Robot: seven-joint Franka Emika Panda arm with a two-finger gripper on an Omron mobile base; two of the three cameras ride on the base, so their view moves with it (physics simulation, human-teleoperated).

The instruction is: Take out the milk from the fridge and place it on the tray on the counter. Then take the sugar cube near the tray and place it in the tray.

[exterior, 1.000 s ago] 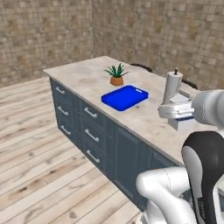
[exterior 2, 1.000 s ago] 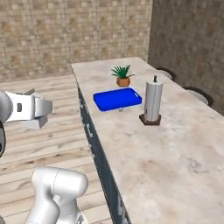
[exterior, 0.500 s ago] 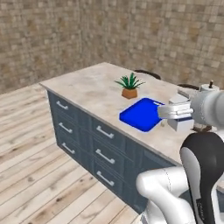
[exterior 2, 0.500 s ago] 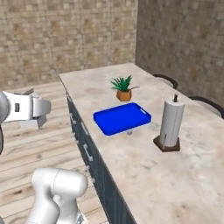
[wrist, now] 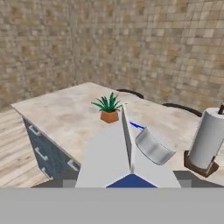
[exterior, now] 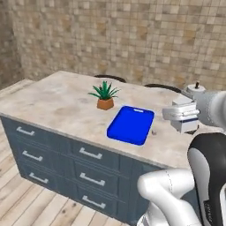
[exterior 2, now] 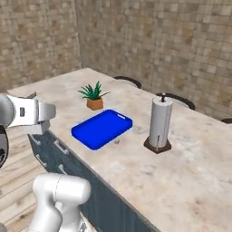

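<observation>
Base nearer the tray now, milk clamped between the jaws, right of it.

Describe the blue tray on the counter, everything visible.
The tray is a flat, bright-blue rectangle with rounded corners and a low rim, glossy like plastic, with a small slot-like mark near one short end. It lies flat on the beige marble-look counter, close to the front edge above the drawers. Nothing is in it. A potted plant stands just beside it, apart; a tiny pale sugar cube sits off its other side; the paper towel holder is farther along.
</observation>
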